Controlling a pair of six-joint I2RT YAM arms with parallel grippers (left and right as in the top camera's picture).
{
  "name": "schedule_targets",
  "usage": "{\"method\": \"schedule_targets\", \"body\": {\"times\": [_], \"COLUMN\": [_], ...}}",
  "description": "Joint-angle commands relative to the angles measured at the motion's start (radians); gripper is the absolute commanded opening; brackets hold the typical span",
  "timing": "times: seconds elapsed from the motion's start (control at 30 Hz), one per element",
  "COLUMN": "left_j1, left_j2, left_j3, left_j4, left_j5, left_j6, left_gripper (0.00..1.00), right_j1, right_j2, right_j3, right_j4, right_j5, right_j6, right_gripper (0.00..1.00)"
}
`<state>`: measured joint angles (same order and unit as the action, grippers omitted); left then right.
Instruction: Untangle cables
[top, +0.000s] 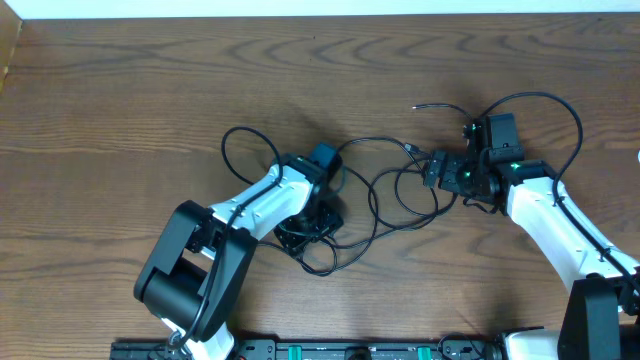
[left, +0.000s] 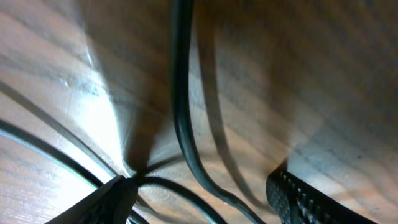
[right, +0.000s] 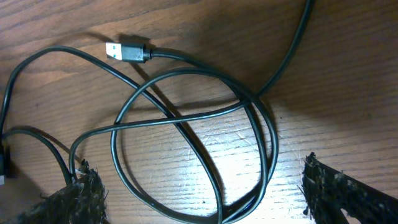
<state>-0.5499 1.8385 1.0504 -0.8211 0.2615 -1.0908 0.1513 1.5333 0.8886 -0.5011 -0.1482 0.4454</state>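
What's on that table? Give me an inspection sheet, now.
Surface: brown wood-grain table.
Job's things: thin black cords looped over one another; a plug lies on the wood.
Clutter: nothing seen.
Hands: left hand open, low, a cord running between its fingers; right hand open above a loop.
Cables: thick arm wire arcs beside the right arm.
Surroundings: pale strip past the far edge.

Cables (top: 385, 205) are all black; the USB plug (right: 127, 50) has a black housing w/ a silver metal tip. Table (top: 120, 100) is mid-brown wood w/ darker wavy grain. Left arm (top: 262, 200) & right arm (top: 560, 220) have white shells w/ black joints, plus a teal block (top: 324, 155) on the left wrist & green lights (top: 470, 130) on the right.
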Motion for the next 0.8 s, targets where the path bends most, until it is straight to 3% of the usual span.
{"method": "schedule_targets", "body": {"times": [0.0,0.43,0.5,0.77], "left_j1": [0.019,-0.042,-0.053,-0.043], "left_j2": [0.046,0.046,0.046,0.046], "left_j3": [-0.021,-0.021,-0.021,-0.021], "left_j4": [0.031,0.008,0.008,-0.047], "left_j5": [-0.079,-0.061,-0.060,-0.042], "left_j6": [-0.002,0.016,0.011,-0.039], "left_gripper": [0.74,0.74,0.67,0.69], "right_j1": [0.006,0.007,0.007,0.007], "right_j2": [-0.002,-0.002,-0.002,-0.002], "right_j3": [-0.007,-0.006,-0.006,-0.007], "right_j4": [0.000,0.000,0.000,0.000], "right_j5": [0.009,0.015,0.015,0.015], "right_j6": [0.010,0.010,0.010,0.010], "right_gripper": [0.99,0.99,0.99,0.99]}}
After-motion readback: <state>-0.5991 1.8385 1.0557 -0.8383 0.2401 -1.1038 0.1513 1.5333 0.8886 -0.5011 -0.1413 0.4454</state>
